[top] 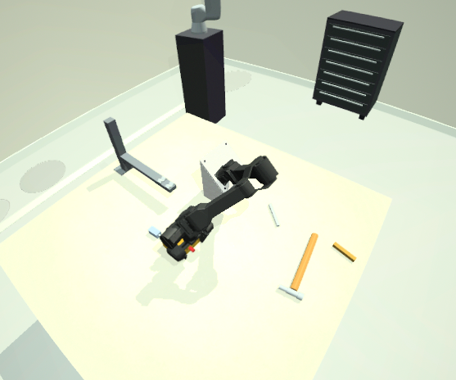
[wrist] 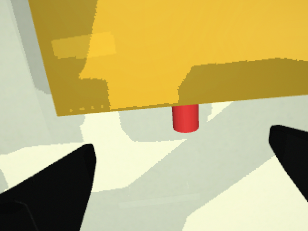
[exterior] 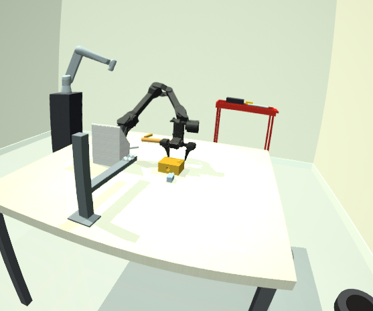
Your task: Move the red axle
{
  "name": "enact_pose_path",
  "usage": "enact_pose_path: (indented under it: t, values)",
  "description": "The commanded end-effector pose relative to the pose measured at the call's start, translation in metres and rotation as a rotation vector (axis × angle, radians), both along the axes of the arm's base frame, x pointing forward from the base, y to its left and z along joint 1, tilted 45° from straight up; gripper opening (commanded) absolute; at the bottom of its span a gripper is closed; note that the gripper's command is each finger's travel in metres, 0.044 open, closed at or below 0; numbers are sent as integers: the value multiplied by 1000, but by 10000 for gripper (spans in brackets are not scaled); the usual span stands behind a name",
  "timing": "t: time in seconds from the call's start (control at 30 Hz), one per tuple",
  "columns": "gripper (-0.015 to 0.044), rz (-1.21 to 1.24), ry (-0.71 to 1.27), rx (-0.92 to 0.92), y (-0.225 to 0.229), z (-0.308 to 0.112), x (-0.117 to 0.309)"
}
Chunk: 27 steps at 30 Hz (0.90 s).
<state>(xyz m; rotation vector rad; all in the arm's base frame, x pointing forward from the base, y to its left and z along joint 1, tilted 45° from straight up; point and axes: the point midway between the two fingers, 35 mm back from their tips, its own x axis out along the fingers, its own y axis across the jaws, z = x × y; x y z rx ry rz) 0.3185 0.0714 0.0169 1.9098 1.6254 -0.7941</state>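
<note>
The yellow beam (top: 195, 245) (exterior: 174, 169) (wrist: 150, 49) rests on the table, a round hole showing in its near side in the exterior view. The red axle (top: 191, 249) (wrist: 185, 119) sticks out a short way from the beam's other side; the rest is hidden inside. My gripper (exterior: 177, 158) (wrist: 182, 143) is open and empty. Its fingers hang at the axle's side of the beam, and the axle's end lies between them in the wrist view, touched by neither. The light V-blocks (top: 164, 181) (exterior: 129, 157) sit at the free end of the grey bracket (top: 144, 169) (exterior: 84, 174).
A small light-blue block (top: 154, 232) (exterior: 170, 177) lies beside the beam's hole side. A grey upright panel (top: 212, 184) (exterior: 106, 144) stands between the bracket and the arm's base. A hammer (top: 304, 262), a thin silver rod (top: 273, 214) and a yellow bar (top: 344, 251) lie farther off.
</note>
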Motion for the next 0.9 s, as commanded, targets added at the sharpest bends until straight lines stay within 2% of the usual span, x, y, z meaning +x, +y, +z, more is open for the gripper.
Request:
enact_pose_path:
  t: [0.0,0.4,0.87]
  values:
    - [440,0,12,6,6,-6,-2]
    - [440,0,12,8,12,-12,-2]
    - [72,2,6,3,11,-11,-1]
